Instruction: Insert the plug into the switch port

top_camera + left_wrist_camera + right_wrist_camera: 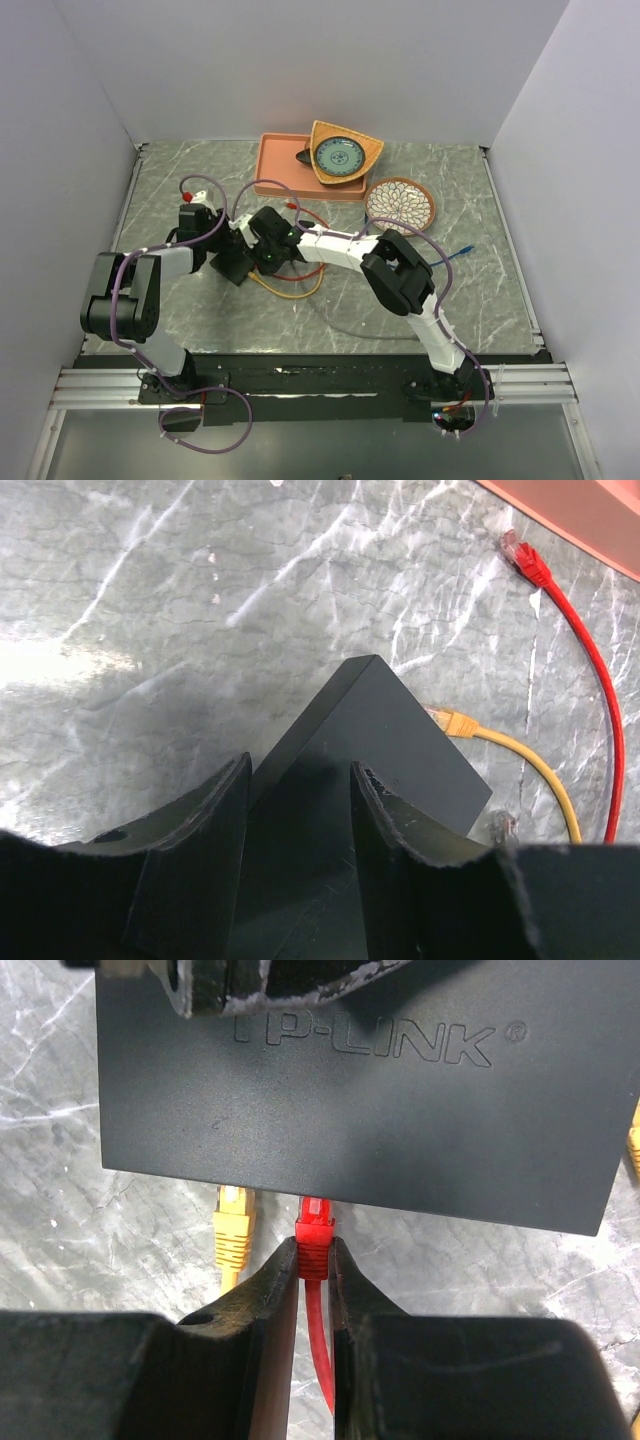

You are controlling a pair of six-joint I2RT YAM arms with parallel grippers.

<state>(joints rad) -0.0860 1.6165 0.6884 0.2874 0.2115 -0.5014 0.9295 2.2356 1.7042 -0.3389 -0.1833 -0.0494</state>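
— While you have the worktop (470, 290) on screen, where does the switch (350, 1110) sit?

— Left of centre, flat black box, between the ends of my two arms. On the left wrist camera, the left gripper (298, 780) has one finger on either side of it. I cannot tell whether it clamps the box or only straddles it.

— And the other arm?

— My right gripper (314, 1250) is closed on the red plug (315, 1222), pinching it just behind its head. The plug's tip meets the long edge of the switch, below the TP-LINK lettering. I cannot tell whether it sits inside a port. A yellow plug (233, 1228) lies just beside it on the left, at that same edge.
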